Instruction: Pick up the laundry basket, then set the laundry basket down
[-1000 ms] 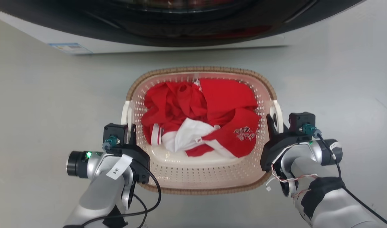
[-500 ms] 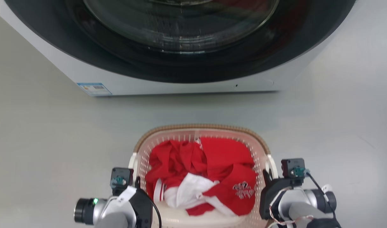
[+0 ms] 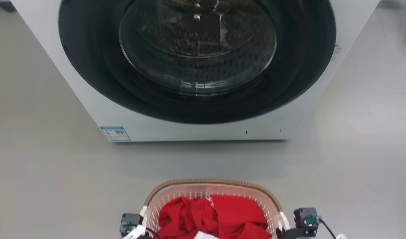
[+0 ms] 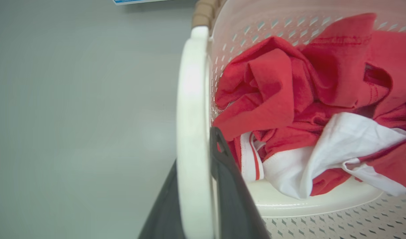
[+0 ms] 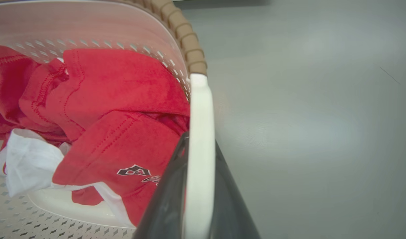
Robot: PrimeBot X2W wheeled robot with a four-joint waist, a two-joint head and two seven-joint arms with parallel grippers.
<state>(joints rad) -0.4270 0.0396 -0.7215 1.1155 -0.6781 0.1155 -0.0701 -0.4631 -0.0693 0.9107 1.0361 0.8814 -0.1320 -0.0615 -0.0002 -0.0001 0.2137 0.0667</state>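
The laundry basket [image 3: 213,183], cream-pink with a brown woven-look rim, sits at the bottom edge of the head view and holds red and white clothes [image 3: 219,214]. In the left wrist view my left gripper [image 4: 194,149] is shut on the basket's white side handle [image 4: 192,99], one dark finger on each side of it. In the right wrist view my right gripper [image 5: 200,139] is shut the same way on the other white handle [image 5: 200,109]. The near half of the basket is cut off in the head view.
A white front-loading washer [image 3: 90,99] with a dark round glass door [image 3: 196,49] stands just beyond the basket, its door shut. Grey floor [image 3: 40,182] stretches to both sides of the basket and between it and the washer.
The whole head picture has shifted, so the camera has moved: the washer door now fills the top and the basket sits at the bottom edge. Both grippers still flank the basket's handles.
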